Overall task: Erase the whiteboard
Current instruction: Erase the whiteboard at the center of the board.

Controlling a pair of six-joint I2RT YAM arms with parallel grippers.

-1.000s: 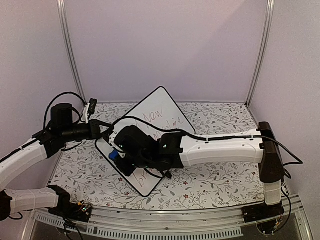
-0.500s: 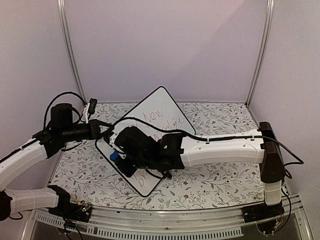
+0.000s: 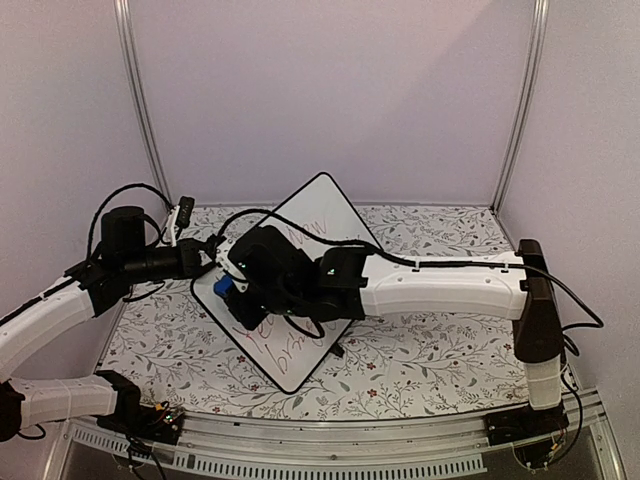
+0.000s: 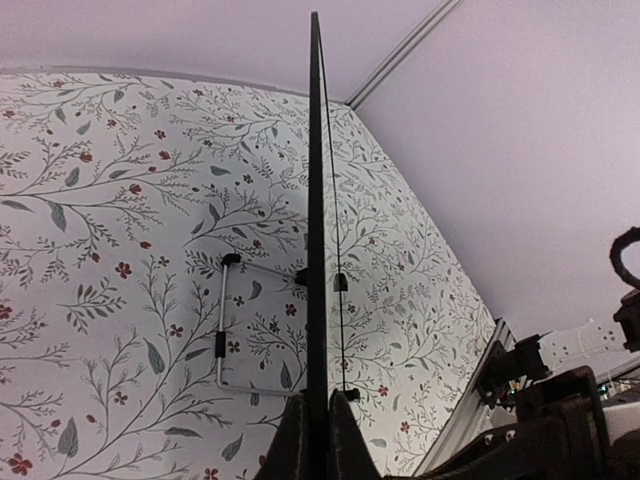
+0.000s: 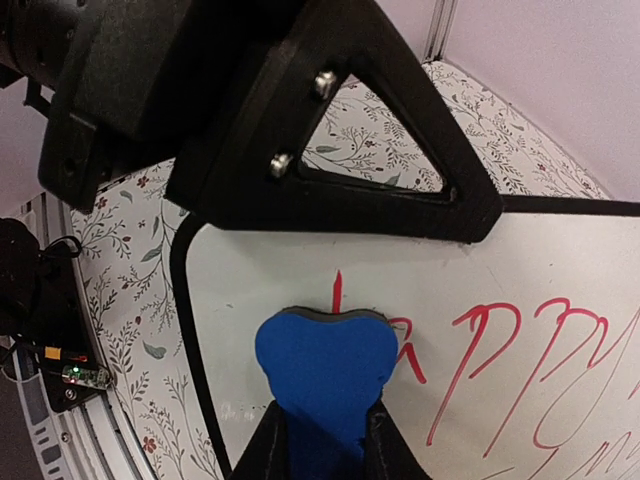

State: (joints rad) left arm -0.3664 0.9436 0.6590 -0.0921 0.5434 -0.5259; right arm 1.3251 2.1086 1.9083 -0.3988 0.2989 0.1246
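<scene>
Wiping under way. Whiteboard [image 3: 322, 212] sits toward left edge of table [image 3: 440, 365], left hand [image 4: 312, 405] clamped on its rim. Right hand [image 5: 325, 430] pinches blue eraser [image 5: 322, 355] against board; next, sweep over remaining red writing [image 5: 460, 375].

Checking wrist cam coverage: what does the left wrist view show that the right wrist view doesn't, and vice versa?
Left wrist only: the whiteboard seen edge-on, with a wire stand attached on one side.
Right wrist only: the board's face with red writing, and the blue eraser held in the right gripper against that face.
Both: the whiteboard, the left gripper clamped on its edge, and the floral table cover.
</scene>
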